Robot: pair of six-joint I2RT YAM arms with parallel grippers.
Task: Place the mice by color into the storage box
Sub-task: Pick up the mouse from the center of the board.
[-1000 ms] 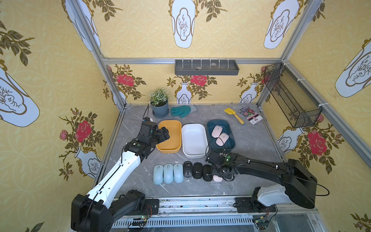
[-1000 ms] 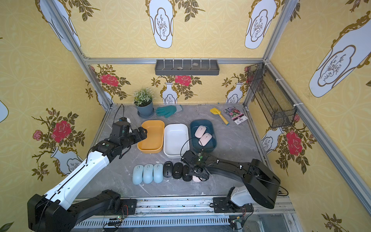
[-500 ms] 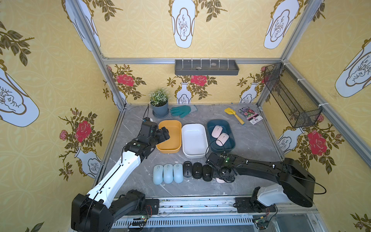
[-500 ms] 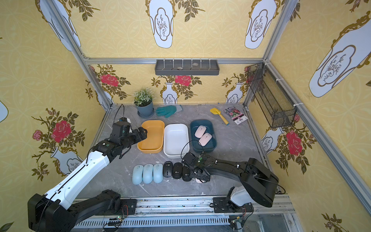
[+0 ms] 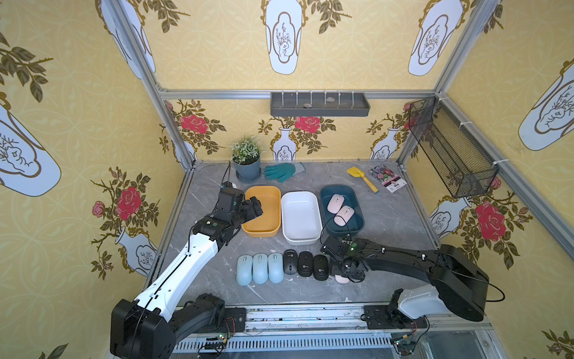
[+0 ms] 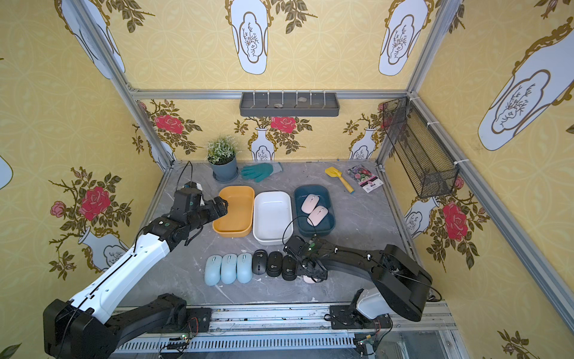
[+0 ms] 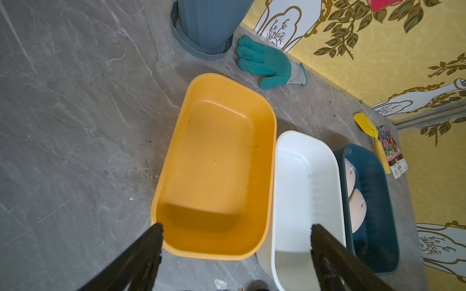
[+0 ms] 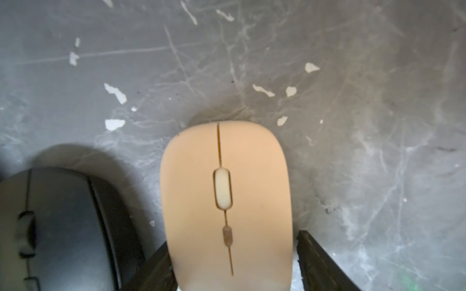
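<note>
Where the table (image 5: 388, 223) nears its front edge, a row of mice lies side by side. Three pale blue mice (image 5: 260, 268) are on the left, three black mice (image 5: 305, 264) lie just beside them, and one pink mouse (image 5: 341, 279) ends the row on the right. In both top views the right gripper (image 5: 348, 273) covers nearly all of that pink mouse, and neither shows how the jaws stand.

The right wrist view shows more. The pink mouse (image 8: 227, 189) lies flat on the grey surface between the two fingers (image 8: 312, 257). One finger is against its side and the other is a sliver off, so it is only straddled, not clamped. The nearest black mouse (image 8: 63, 214) sits close beside it without touching.

At mid-table an orange box (image 5: 261, 233), a white box (image 5: 300, 240) and a teal box (image 5: 348, 230) stand side by side. Two pink mice (image 5: 340, 208) lie in the teal box. The left wrist view shows them (image 7: 356, 211) only partly, behind the teal wall.

The left gripper (image 5: 255, 209) hangs over the left side of the orange box. In its wrist view the fingers (image 7: 143, 259) are spread wide with nothing between them but the box rims below.

Along the far edge stand a potted plant (image 5: 247, 169) and a green glove (image 5: 281, 171). A yellow trowel (image 5: 362, 177) and a seed packet (image 5: 387, 179) lie toward the far right corner.
</note>
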